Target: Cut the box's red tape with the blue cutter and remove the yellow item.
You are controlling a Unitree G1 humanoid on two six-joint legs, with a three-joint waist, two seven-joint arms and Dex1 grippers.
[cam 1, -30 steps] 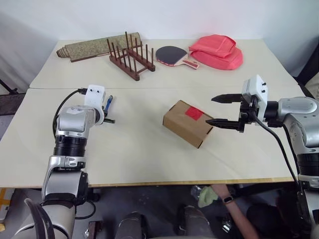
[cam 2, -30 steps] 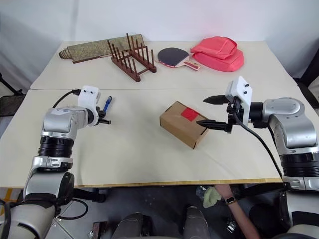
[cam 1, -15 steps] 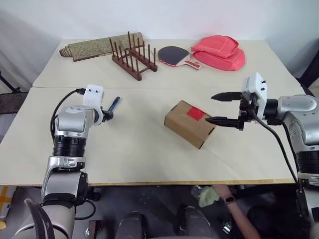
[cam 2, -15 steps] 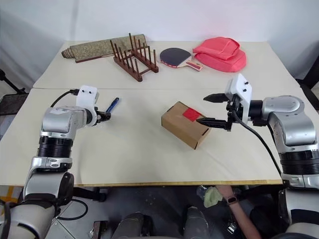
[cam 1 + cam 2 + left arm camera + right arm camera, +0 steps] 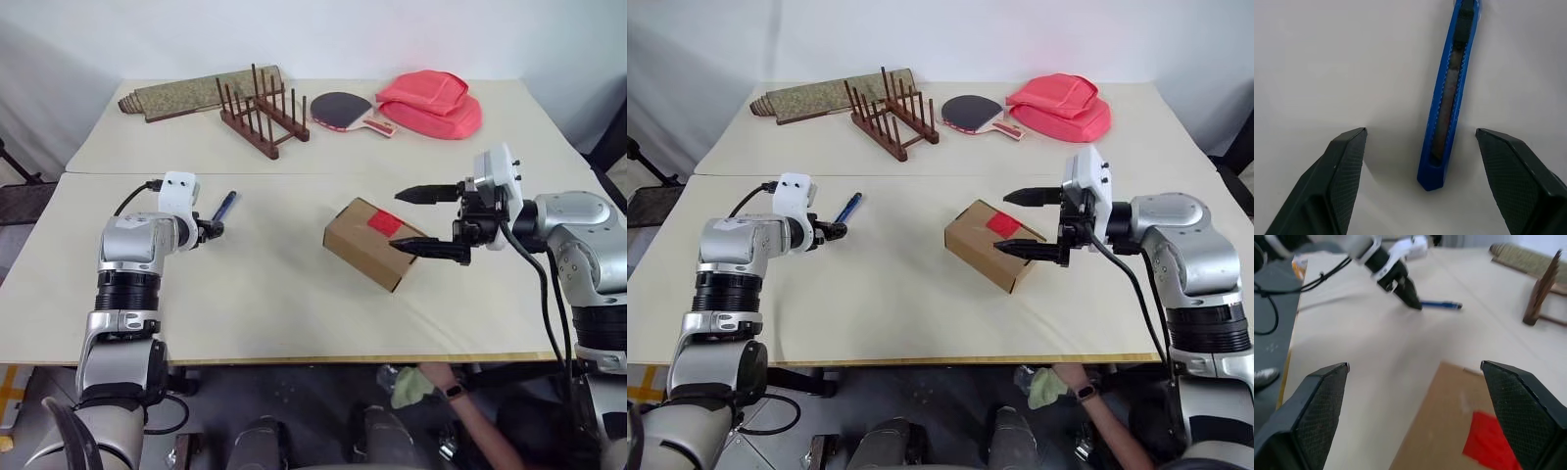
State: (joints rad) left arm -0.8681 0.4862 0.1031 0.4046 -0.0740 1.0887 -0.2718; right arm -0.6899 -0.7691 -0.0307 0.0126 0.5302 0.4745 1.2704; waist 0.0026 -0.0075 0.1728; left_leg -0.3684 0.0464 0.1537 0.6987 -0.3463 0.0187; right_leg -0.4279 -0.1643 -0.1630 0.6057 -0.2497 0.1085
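Since the blue cutter [image 5: 1449, 93] lying flat on the counter [image 5: 245, 294], between my spread left claw [image 5: 1420, 147], looks light, stiff and slick, I'd pinch its ribbed middle; right claw [image 5: 426, 220] gapes over the box [image 5: 372, 242].

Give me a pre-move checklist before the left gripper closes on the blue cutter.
1. Left gripper open: ok.
2. Blue cutter lying between its fingers, untouched on the table: ok.
3. Cutter's blade state: cannot tell.
4. Right gripper open, one finger over the box, no grip seen: ok.
5. Red tape facing up and uncovered on the box: ok.
6. Yellow item in sight: not ok, box closed.
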